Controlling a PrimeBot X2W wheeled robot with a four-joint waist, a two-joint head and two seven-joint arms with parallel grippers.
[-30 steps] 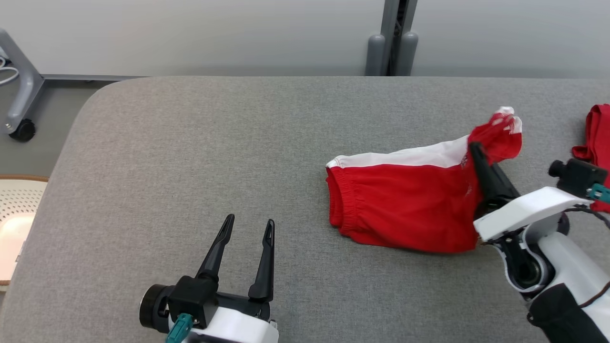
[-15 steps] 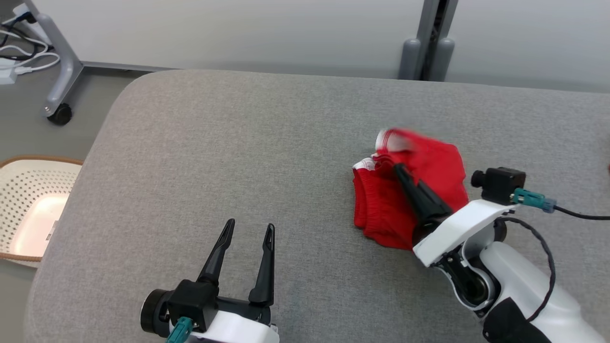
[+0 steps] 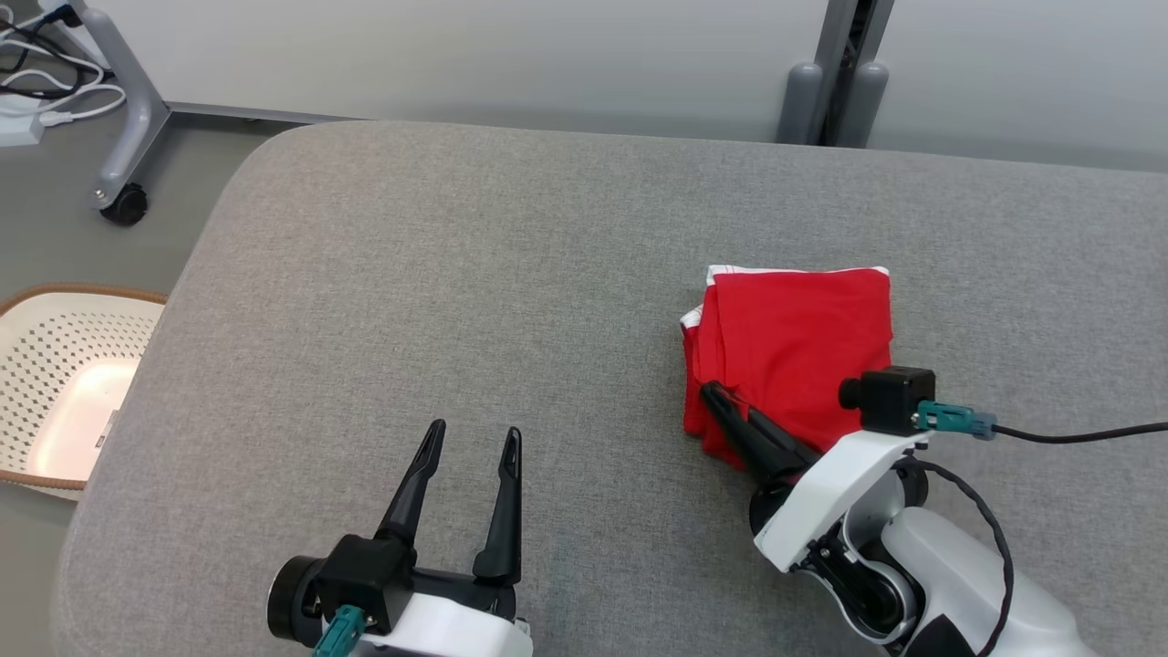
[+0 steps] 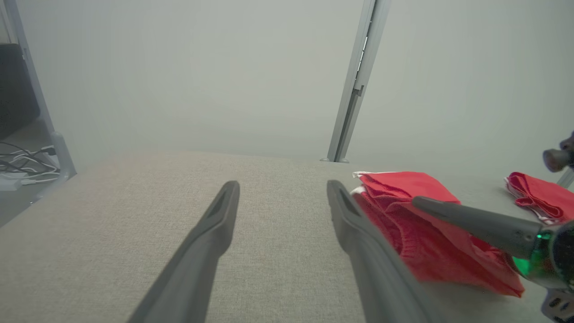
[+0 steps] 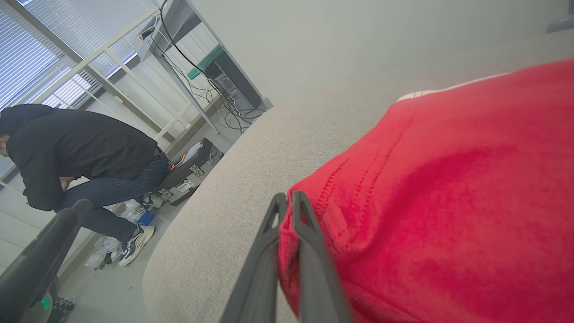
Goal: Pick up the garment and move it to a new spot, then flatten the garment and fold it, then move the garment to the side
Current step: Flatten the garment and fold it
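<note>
Folded red-and-white fabric shorts (image 3: 798,347) lie on the grey upholstered desk (image 3: 456,274); right fingers (image 3: 744,424) pressed together at their near corner, left fingers (image 3: 415,479) spread wide, well apart

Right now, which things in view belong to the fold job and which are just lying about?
Job: folded red garment with white trim; right gripper, shut on its near corner; open left gripper; grey fabric-covered table.
Lying about: second red cloth; white perforated basket; floor cables; person in dark jacket.
</note>
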